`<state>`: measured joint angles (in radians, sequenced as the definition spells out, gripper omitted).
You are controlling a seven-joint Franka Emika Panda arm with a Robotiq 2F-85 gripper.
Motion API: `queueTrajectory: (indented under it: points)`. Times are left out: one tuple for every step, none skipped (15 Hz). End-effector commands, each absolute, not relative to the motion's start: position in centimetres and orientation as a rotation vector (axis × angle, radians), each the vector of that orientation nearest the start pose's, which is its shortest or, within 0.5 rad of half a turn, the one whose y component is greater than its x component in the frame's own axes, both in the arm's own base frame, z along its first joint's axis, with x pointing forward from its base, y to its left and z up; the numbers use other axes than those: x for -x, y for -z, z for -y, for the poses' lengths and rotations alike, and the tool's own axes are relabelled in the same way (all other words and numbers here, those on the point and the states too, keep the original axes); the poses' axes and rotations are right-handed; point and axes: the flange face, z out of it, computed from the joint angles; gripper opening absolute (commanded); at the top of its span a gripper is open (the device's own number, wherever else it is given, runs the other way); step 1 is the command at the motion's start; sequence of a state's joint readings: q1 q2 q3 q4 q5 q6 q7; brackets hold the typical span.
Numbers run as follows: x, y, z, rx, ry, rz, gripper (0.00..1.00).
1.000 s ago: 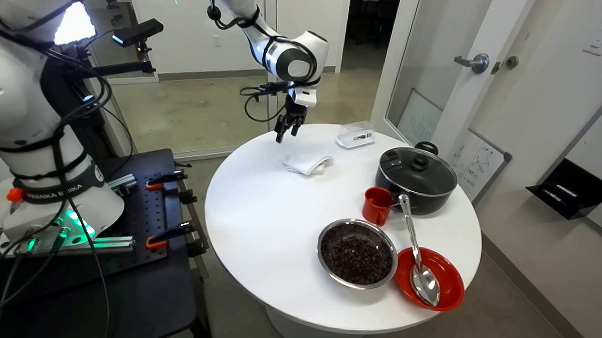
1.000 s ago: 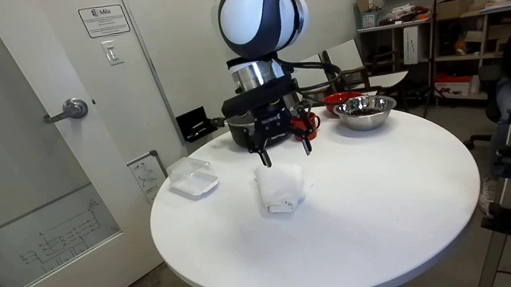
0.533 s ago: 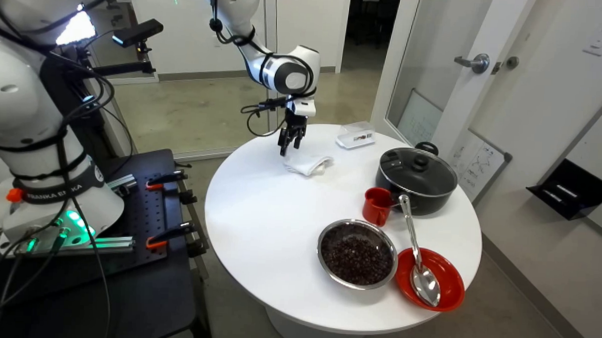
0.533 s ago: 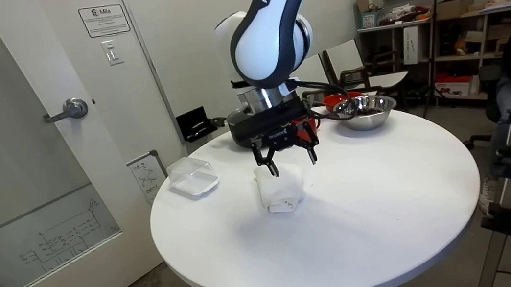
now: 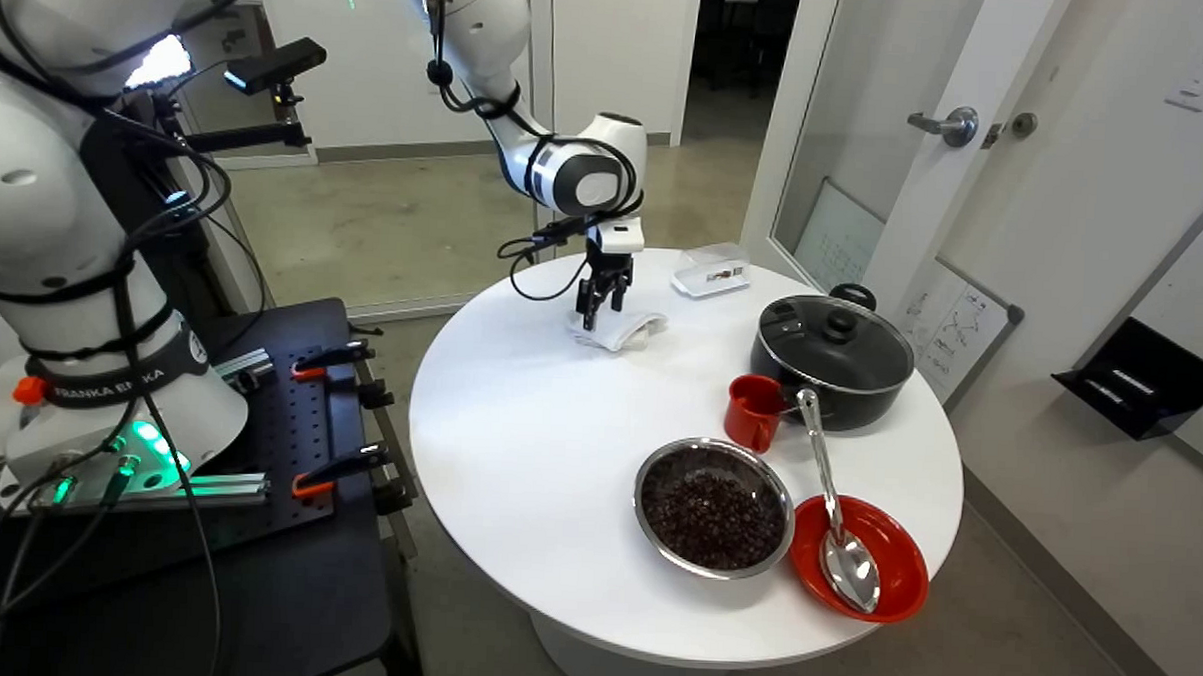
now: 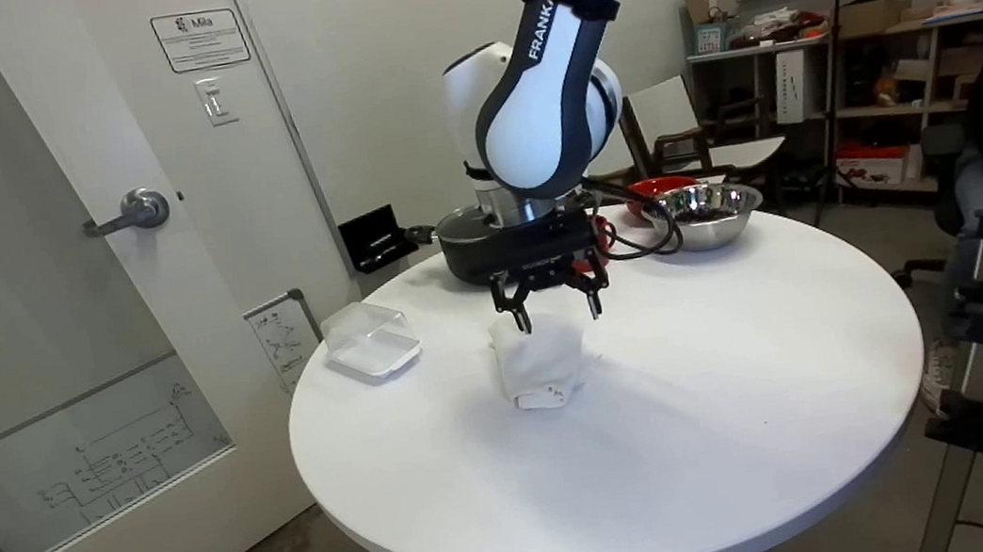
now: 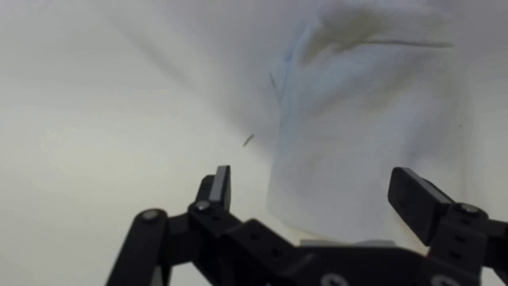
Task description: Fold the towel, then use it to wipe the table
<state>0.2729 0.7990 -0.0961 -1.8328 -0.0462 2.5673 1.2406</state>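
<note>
Black pot and red mug side by side
The pot wears a see-through lid. A steel bowl of small dark pieces stands just beside a red bowl, in which the head of a long silver spoon lies. A clear plastic box stands closed, well apart from both bowls. In an exterior view, chairs and laden shelves stand in the background; both exterior views show a glass-panelled door.

It looks like a robotics lab: a Franka arm standing beside a perforated black plate, a mounted camera, small scribbled whiteboards, a wall sign reading "Mila", and shelves of boxes.
</note>
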Motion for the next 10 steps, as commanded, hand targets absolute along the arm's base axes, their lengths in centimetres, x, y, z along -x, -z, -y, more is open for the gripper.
queueTrajectory:
  points:
    - [-62.2, -9.4, -12.1, 2.78, 0.049, -1.583, 1.0]
    - [-62.3, -9.4, -12.3, 2.77, 0.051, -1.583, 1.0]
    - [-62.4, -9.4, -12.4, 2.766, 0.054, -1.582, 1.0]
    - [-62.5, -9.3, -12.4, 2.763, 0.057, -1.579, 1.0]
    - [-62.5, -9.1, -12.5, 2.764, 0.069, -1.573, 1.0]
    - [-62.6, -8.8, -12.5, 2.766, 0.089, -1.57, 1.0]
    - [-62.6, -8.7, -12.6, 2.771, 0.148, -1.555, 1.0]
    - [-62.7, -8.5, -12.7, 2.766, 0.154, -1.546, 1.0]
    - [-62.7, -8.4, -12.8, 2.763, 0.176, -1.538, 1.0]
    - [-62.7, -8.2, -13.0, 2.761, 0.19, -1.527, 1.0]
